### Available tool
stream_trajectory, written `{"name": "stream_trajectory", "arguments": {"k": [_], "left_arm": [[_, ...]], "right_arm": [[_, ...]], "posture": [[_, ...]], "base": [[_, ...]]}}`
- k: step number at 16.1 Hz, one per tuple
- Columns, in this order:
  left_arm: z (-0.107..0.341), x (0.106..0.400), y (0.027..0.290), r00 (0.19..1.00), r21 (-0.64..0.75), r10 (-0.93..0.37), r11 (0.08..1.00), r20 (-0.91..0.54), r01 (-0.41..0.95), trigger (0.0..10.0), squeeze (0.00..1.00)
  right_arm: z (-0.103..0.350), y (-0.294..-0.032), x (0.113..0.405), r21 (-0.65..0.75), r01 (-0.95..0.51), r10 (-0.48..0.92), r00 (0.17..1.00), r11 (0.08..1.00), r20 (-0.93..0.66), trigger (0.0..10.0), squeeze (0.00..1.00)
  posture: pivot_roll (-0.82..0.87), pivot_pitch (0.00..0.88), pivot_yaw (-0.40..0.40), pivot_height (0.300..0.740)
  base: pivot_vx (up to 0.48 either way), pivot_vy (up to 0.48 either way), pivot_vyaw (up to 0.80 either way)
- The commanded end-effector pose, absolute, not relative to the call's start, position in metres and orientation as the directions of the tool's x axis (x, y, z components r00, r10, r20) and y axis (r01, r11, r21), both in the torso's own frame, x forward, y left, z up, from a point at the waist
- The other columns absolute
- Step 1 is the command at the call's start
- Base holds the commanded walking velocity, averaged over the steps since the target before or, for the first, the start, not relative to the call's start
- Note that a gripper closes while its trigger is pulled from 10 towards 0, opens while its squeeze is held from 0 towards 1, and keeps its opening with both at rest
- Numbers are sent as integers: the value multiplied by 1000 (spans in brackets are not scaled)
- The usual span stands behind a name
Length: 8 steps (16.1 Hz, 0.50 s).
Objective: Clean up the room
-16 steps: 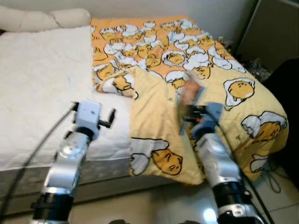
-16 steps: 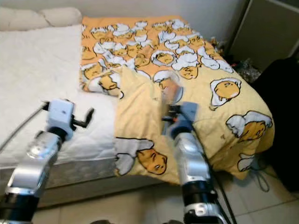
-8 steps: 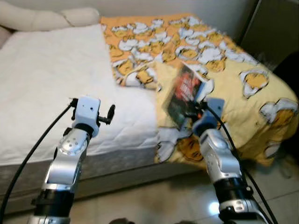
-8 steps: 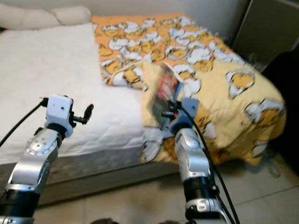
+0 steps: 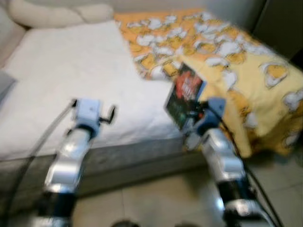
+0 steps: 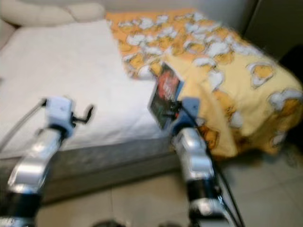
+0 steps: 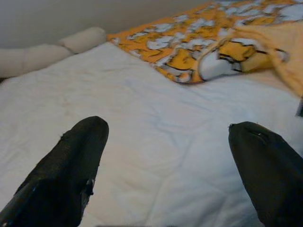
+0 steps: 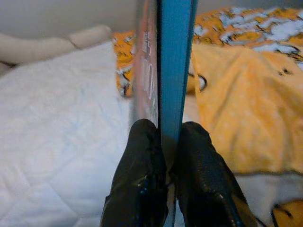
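A thin book [image 5: 184,95] with a dark red-and-black cover and a blue back is held upright in the right gripper [image 8: 163,142], whose 2 black fingers [image 8: 139,175] are pinched narrowly on its lower edge, 1 on each face. In the head views the book stands above the near edge of the bed [image 5: 71,75], at about 1 o'clock from the middle of the frame, just beside the folded edge of the yellow cartoon-print blanket [image 5: 246,71] that covers the bed's right half. The left gripper [image 7: 165,156] is raised over the white mattress at about 9 o'clock, its fingers spread wide and holding nothing. A pale pillow [image 5: 47,13] lies at the head of the bed, at 11 o'clock.

The step in hand is judged to be carrying the book off the bed to wherever it is to be put away. The head views are blurred, so the destination cannot be told. The pinch is best kept firm and the wrist level, since a book held by 1 edge can swing or slip. The free arm should be kept well apart from the bedding.
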<state>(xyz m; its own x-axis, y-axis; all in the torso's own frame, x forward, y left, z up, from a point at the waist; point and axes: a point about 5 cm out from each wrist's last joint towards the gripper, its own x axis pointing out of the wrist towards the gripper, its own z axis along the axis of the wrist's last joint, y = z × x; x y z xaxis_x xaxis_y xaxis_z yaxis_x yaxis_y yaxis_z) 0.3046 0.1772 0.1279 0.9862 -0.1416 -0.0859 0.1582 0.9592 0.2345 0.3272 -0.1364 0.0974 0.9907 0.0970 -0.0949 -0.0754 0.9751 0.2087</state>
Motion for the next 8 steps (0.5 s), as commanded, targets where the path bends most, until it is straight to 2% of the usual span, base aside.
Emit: {"name": "stream_trajectory", "arguments": {"k": [1,8], "left_arm": [[130,306,184,989,247,-118,959,-87,137,10000,0],[131,310,184,991,240,-106,963,-80,122,10000,0]], "right_arm": [[112,-136,332,213,-82,91,995,974,-32,10000,0],[113,-136,333,204,-95,104,994,974,-30,10000,0]], "posture": [[-14,0,4,740],[-13,0,3,740]], "base": [[0,439,0],[0,437,0]]}}
